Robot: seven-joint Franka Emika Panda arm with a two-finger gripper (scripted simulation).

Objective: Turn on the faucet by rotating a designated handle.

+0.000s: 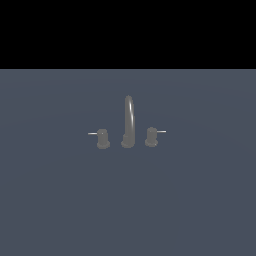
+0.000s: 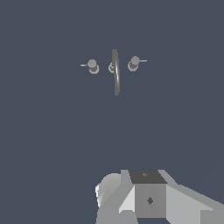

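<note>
The faucet [image 1: 128,122] stands on a flat blue-grey surface, with a tall thin arched spout on a round base. The handle [image 1: 102,138] is the short dark knob at the exterior view's left of the spout, and its pale pin points left. The wrist view looks down on the faucet [image 2: 115,72] and the handle [image 2: 92,66] from well above. Only the grey body of my gripper [image 2: 148,197] shows, at the edge of the wrist view and far from the faucet. Its fingers are not visible. No arm shows in the exterior view.
A twin knob [image 1: 151,136] with a pin pointing right stands on the other side of the spout; it also shows in the wrist view [image 2: 133,63]. The blue-grey surface [image 1: 128,200] spreads around the faucet on all sides.
</note>
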